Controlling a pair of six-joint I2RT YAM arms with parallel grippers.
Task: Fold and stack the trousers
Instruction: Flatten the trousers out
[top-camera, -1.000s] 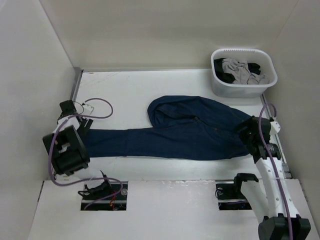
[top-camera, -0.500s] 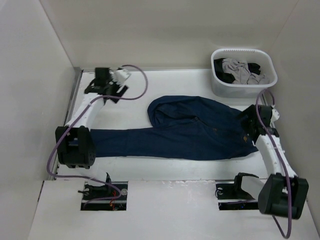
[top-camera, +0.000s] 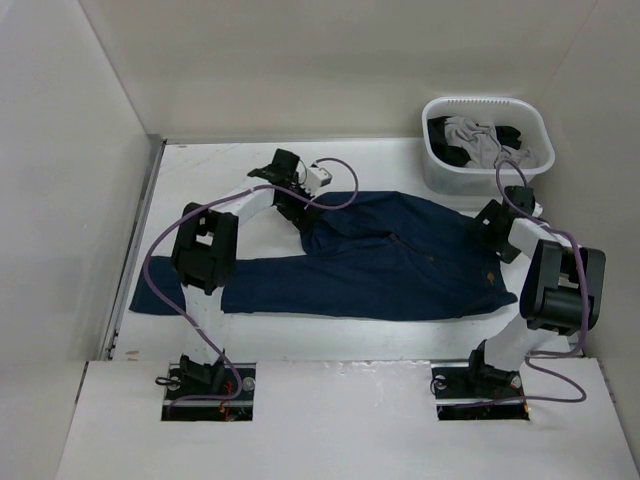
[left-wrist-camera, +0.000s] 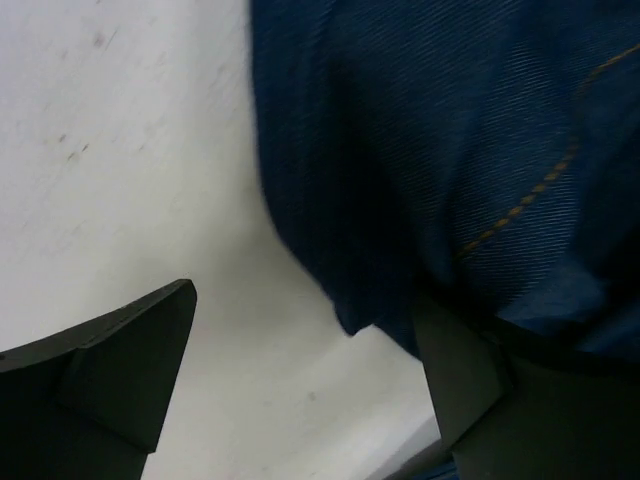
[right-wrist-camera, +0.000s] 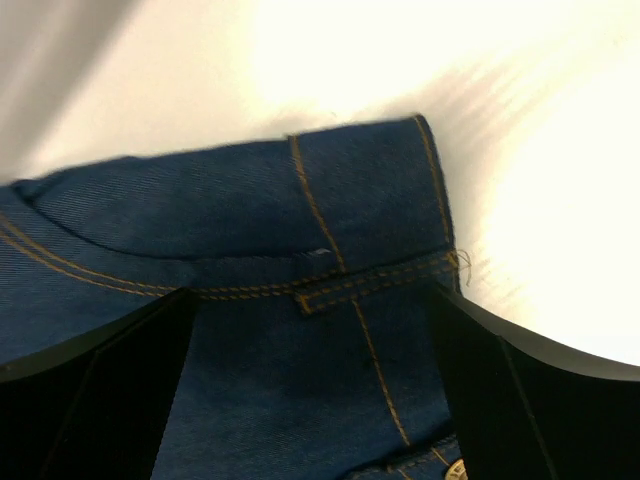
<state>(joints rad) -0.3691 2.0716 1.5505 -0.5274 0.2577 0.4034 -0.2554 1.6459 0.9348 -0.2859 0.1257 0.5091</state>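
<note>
Trousers (top-camera: 380, 270) barely begun: one leg looks doubled over, nothing stacked yet.
Top view: I see them flat across the table (top-camera: 230, 170), with the left gripper (top-camera: 300, 203) at the mid-table bend and the right gripper (top-camera: 490, 222) at the waistband by the right edge. Left wrist: jaws spread around the denim edge, pinching nothing. Right wrist: jaws wide over the waistband corner, gripping nothing.

Can pass over bare table (top-camera: 210, 175) at far left and along near-edge strip; blocked across middle by spread trousers (top-camera: 380, 265); blocked in far-right corner by basket (top-camera: 470, 182); crowded by left arm (top-camera: 205, 250) over left half and right arm (top-camera: 560, 285) along right edge; hemmed by side walls (top-camera: 70, 200)
</note>
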